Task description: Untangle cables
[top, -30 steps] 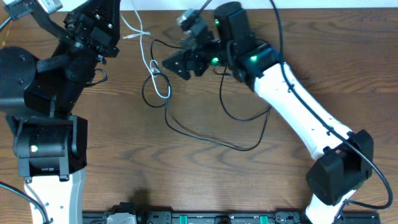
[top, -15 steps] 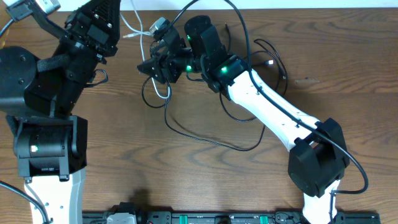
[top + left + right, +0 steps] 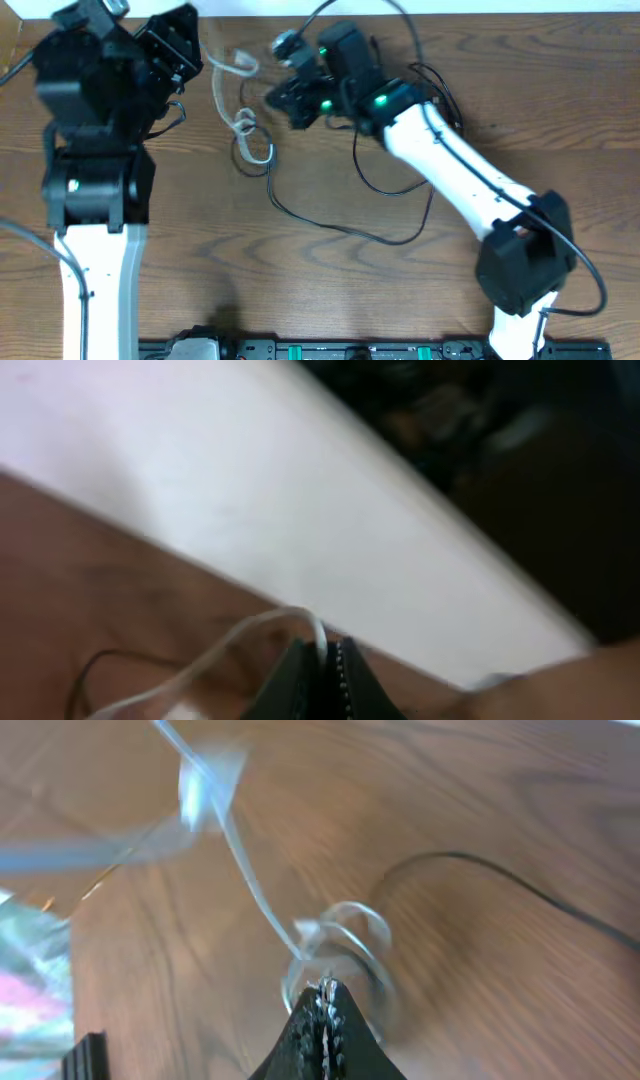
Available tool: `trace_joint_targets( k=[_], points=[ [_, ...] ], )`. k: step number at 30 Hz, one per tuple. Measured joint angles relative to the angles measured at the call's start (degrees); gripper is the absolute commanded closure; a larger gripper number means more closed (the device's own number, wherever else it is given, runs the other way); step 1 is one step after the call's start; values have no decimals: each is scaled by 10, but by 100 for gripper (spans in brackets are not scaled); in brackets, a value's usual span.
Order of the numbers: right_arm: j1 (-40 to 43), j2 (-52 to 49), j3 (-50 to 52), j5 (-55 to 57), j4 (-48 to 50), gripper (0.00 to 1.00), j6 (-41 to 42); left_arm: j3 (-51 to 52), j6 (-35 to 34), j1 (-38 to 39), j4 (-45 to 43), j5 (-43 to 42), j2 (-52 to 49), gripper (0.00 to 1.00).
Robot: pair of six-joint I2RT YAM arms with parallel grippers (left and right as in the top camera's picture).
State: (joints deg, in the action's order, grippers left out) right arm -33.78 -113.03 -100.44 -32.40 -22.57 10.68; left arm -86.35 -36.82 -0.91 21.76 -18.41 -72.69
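Note:
A thin white cable (image 3: 243,120) runs from the back left of the table down into a small knotted loop. My left gripper (image 3: 198,55) is shut on its upper end; the left wrist view shows the white cable (image 3: 220,650) leaving the closed left gripper (image 3: 325,655). My right gripper (image 3: 272,100) is shut just right of the loop. In the right wrist view the white cable (image 3: 250,880) loops right at the right gripper (image 3: 325,988); I cannot tell whether a strand is pinched. Long black cables (image 3: 340,228) sprawl over the middle, and one black cable (image 3: 500,875) curves off to the right.
More black cable coils (image 3: 435,85) lie behind the right arm (image 3: 460,170), whose white link crosses the table's right half. The left arm's base (image 3: 95,190) stands at the left. A white strip (image 3: 250,510) borders the table's back edge. An equipment rail (image 3: 300,350) lines the front edge.
The right gripper reached left to the white loop, shut its jaws and drew back slightly right. The left arm swung to a new pose, slackening the white cable, which is blurred.

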Motion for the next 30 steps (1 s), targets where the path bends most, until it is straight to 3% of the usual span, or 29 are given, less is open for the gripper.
trace_joint_targets(
  k=[6,14,17,21,27,30],
  points=[
    [73,97,0,22,-52,99,-3,0,66,0,50,37,-46,93],
    [103,187,-7,24,-84,99,-8,0,88,0,54,37,-66,92],
    [103,178,-7,24,-98,97,-9,0,88,0,10,9,-66,92],
    [103,154,-7,24,-107,84,-10,0,81,0,-88,-57,-64,93],
    [102,122,-7,20,-110,72,-14,0,5,0,-221,-113,-41,93],
    [102,104,-6,-6,-104,61,-27,0,-29,0,-266,-123,-17,93]
  ],
)
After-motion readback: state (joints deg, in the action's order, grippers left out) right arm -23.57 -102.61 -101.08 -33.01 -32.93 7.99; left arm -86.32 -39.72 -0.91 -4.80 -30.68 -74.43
